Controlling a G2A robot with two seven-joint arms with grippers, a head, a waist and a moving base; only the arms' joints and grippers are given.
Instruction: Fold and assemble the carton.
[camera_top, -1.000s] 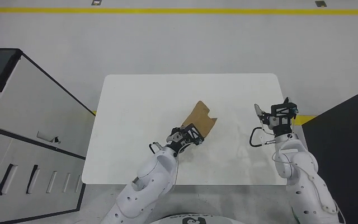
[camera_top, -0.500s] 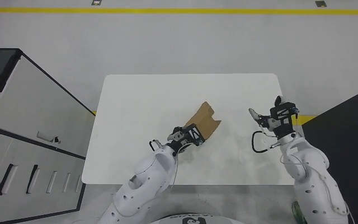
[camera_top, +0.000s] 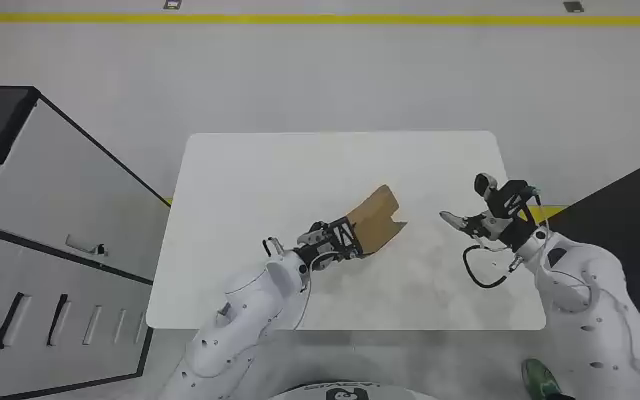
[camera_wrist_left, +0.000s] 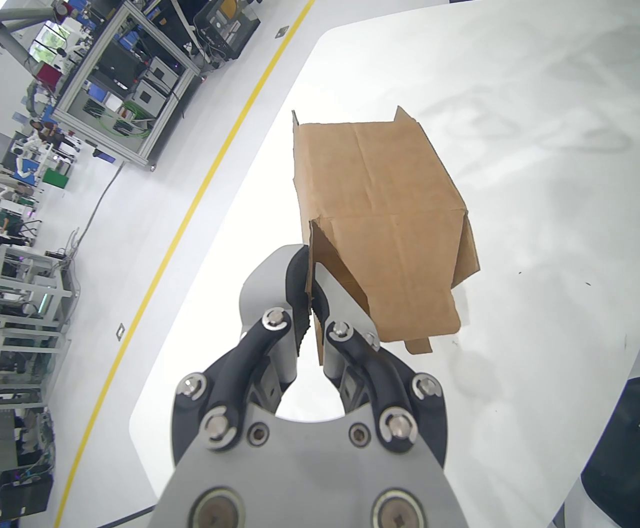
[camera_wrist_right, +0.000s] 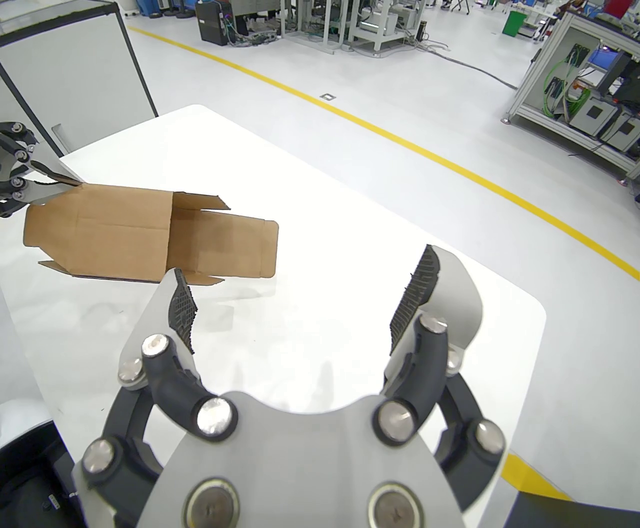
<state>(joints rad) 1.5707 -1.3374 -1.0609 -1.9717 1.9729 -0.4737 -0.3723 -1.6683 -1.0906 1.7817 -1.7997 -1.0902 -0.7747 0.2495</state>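
A brown cardboard carton (camera_top: 377, 221) hangs partly opened above the middle of the white table (camera_top: 260, 170). My left gripper (camera_top: 340, 240) is shut on a flap at the carton's near end. In the left wrist view the carton (camera_wrist_left: 380, 210) stretches away from my left gripper (camera_wrist_left: 311, 295), whose pads pinch the flap edge. In the right wrist view the carton (camera_wrist_right: 110, 232) lies ahead with its end flaps spread open. My right gripper (camera_wrist_right: 305, 295) is open and holds nothing. From above, my right gripper (camera_top: 468, 205) hovers near the table's right edge, apart from the carton.
A grey cabinet (camera_top: 60, 200) stands left of the table. A dark unit (camera_top: 600, 230) sits at the right. A yellow floor line (camera_top: 320, 18) runs beyond the far edge. Bare table surface lies between carton and right gripper.
My left gripper has swung the carton rightward and turned it toward the right arm. My right gripper has rotated and shifted slightly toward the carton.
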